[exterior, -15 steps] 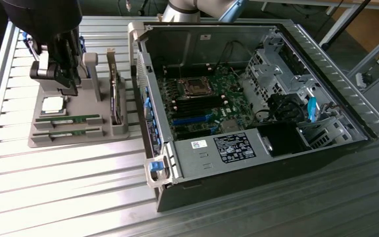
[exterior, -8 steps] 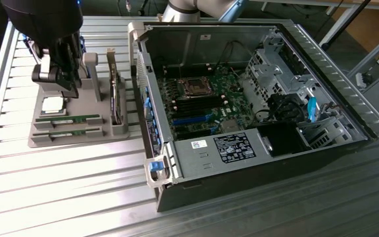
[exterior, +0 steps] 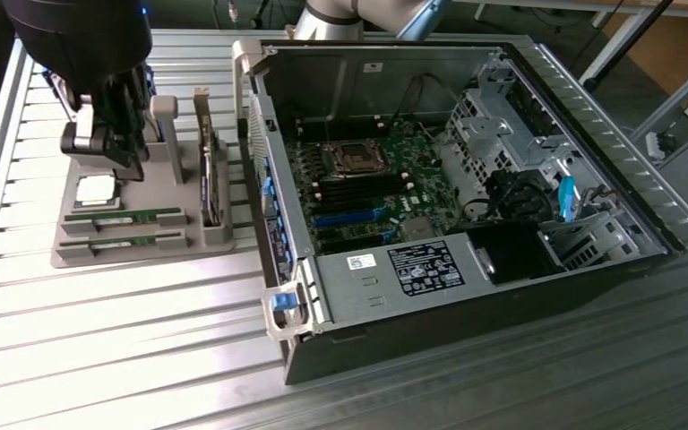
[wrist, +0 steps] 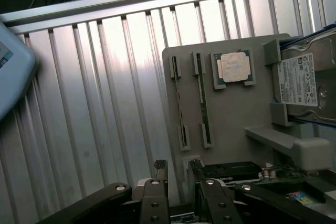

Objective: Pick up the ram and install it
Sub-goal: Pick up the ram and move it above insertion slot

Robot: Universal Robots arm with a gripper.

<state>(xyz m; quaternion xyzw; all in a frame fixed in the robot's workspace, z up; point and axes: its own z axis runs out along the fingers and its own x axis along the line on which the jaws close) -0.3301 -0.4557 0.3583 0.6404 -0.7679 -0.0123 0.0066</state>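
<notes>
Wrist view has the end effector fingers-apart and empty above the grey holder — the ram sits slotted there next to its twin on the counter, so nothing's picked up or installed yet.

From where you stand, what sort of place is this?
Likely a computer-assembly lab or workshop: an open PC case, motherboard bared, on a ribbed metal table beside a grey tray of parts.

Green ram, grey tray (gripper black).
</notes>
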